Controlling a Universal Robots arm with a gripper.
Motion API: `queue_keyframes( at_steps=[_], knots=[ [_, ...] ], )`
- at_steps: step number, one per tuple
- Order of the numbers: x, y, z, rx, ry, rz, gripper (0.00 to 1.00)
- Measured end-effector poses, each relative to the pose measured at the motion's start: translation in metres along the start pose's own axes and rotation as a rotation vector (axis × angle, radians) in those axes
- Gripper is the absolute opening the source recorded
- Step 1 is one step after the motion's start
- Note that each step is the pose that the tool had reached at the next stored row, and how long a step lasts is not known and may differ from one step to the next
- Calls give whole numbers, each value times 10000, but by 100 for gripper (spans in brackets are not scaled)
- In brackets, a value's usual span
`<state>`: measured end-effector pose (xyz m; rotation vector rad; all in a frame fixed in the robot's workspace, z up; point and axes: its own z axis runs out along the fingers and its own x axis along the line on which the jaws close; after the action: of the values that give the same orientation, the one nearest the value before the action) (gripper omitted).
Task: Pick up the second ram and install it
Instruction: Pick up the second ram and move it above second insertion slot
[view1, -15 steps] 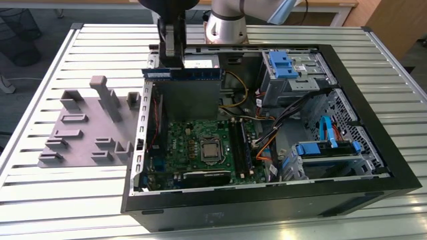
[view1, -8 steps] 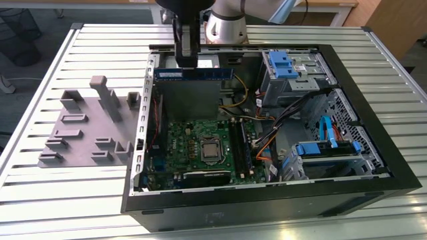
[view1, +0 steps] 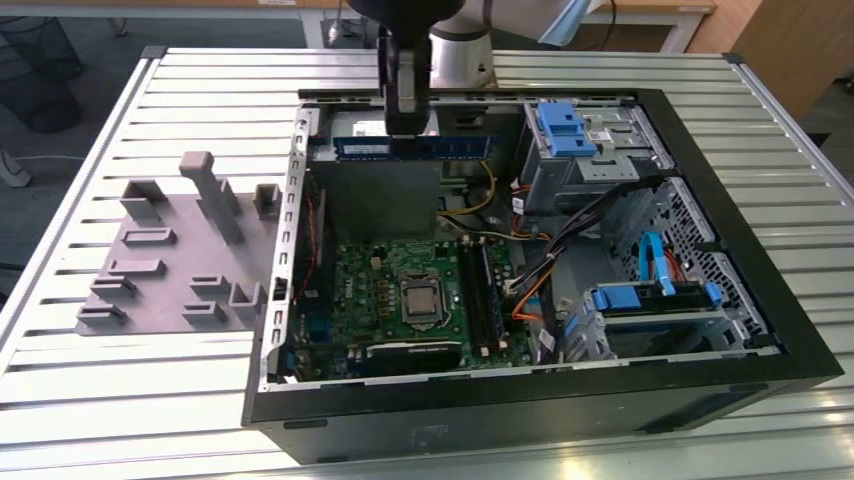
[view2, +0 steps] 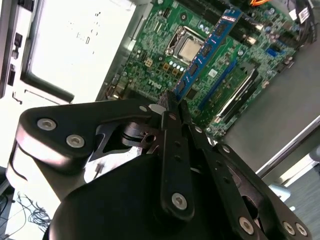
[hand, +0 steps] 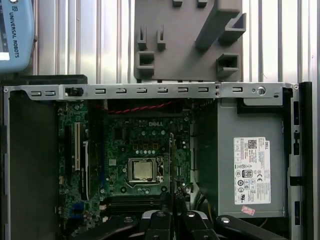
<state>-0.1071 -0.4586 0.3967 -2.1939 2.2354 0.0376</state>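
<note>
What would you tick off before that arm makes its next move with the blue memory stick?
1. Grip: ok. The gripper is shut on the blue RAM stick.
2. Stick lifted free: ok. In the second wrist view it seems to touch nothing but the gripper.
3. Stick lined up with the memory slots: no; it is held crosswise to them.
4. An empty slot waiting: cannot tell.
5. Way in: ok. The computer case is open and the motherboard is uncovered.

place: robotics lab or workshop, I'd say
bench: slatted metal table (view1: 134, 400)
on it: open PC case (view1: 534, 405), grey jig (view1: 160, 215)
above: robot arm (view1: 461, 50)
</note>
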Motion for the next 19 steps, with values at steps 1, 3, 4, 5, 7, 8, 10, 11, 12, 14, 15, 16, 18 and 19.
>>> queue_keyframes(
  at_steps=[1,3,4,5,7,8,10,11,12,14,15,16,18,19],
  knots=[
    [0,-24,0,0,0,0,14],
    [-1,-73,0,0,0,0,14],
    [-2,-99,-1,0,0,-1,14],
    [-2,-124,-1,0,-1,-1,14],
    [-3,-173,-1,1,-1,-1,14],
    [-4,-197,-1,1,-1,0,14],
    [-5,-249,-3,0,0,-1,14],
    [-5,-274,-2,1,-1,-1,14],
    [-5,-299,-3,0,-1,-1,14],
    [-7,-349,-3,0,-1,0,14],
    [-7,-374,-4,0,0,-1,14],
    [-8,-400,-4,0,0,-1,14],
    [-9,-452,-4,0,0,-1,14],
    [-10,-503,-5,1,-1,0,14]
  ],
)
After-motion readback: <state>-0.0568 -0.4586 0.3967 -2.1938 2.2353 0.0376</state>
